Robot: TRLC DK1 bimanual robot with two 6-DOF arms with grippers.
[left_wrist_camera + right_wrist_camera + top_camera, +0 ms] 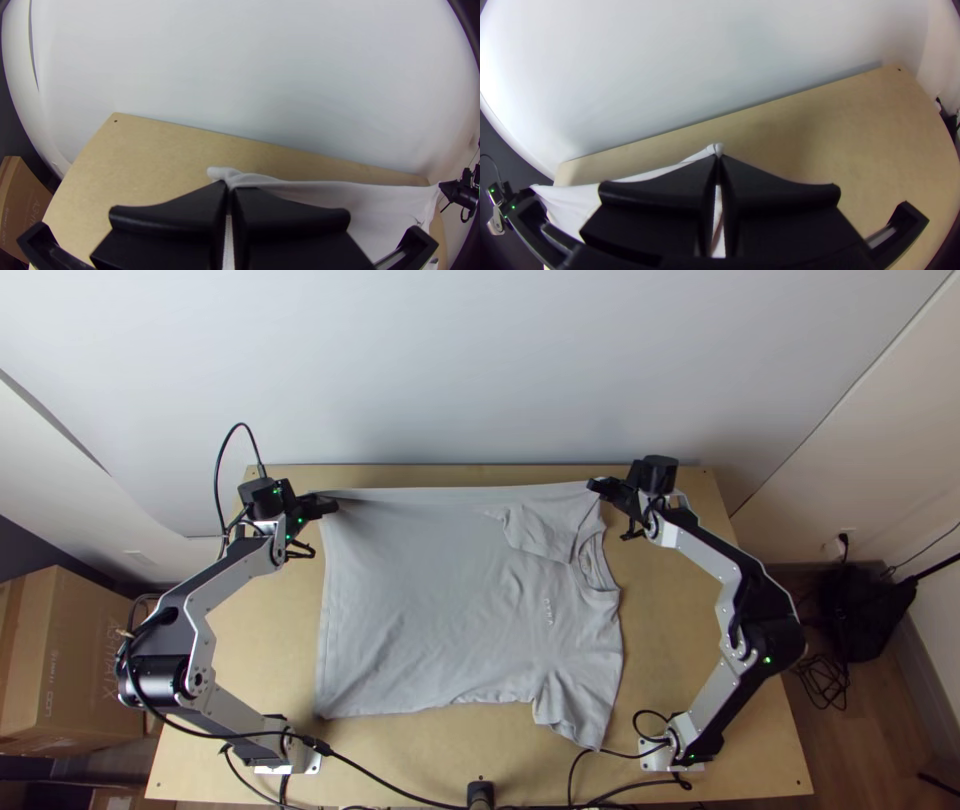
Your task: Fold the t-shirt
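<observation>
While left claw (pixel 332 506) and right claw (pixel 594 484) pinch ends of upper edge, t-shirt (pixel 420 600) lies mid-frame, mostly spread; likely first fold, next needs edge carried evenly downward.

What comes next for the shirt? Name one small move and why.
Probably lift the t-shirt slightly by its far edge and start folding nearward: left gripper and right gripper pinch that edge's ends, while the rest lies spread on the table.
</observation>
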